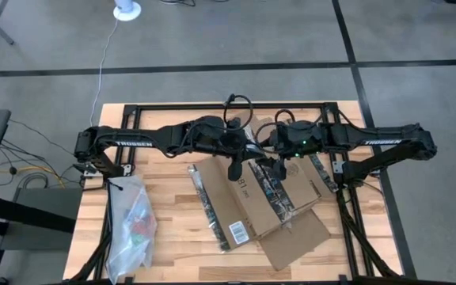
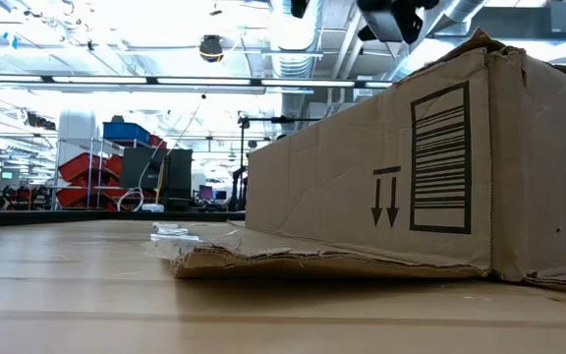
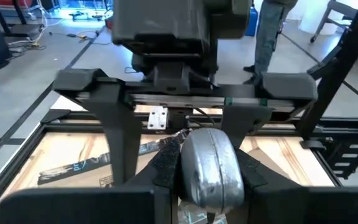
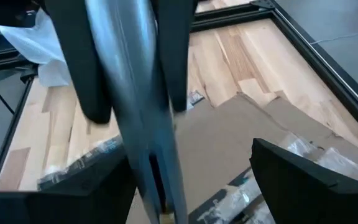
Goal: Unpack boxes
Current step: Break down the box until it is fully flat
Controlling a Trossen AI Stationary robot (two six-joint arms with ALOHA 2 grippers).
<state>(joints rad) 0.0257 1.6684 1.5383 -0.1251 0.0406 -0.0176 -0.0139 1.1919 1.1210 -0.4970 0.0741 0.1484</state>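
Brown cardboard box [image 1: 260, 202] mid-counter [image 1: 172, 245], long axis diagonal, directly under both claws. Left claw [image 1: 234, 168] pinching grey metallic object [image 3: 210, 165]; right claw [image 1: 279, 166] spread wide, empty.

Box [image 1: 264, 202] fills table's [image 1: 172, 237] middle; bag [image 1: 131, 226] blocks left side.

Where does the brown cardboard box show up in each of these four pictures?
High view: the cardboard box lies at the table's middle, under both grippers.
Low view: it fills the picture's right side, barcode print facing the camera.
Left wrist view: mostly hidden; I cannot tell it apart for certain.
Right wrist view: its brown flap spreads behind the fingers.
Shared landmark: the wooden table, seen in all four.
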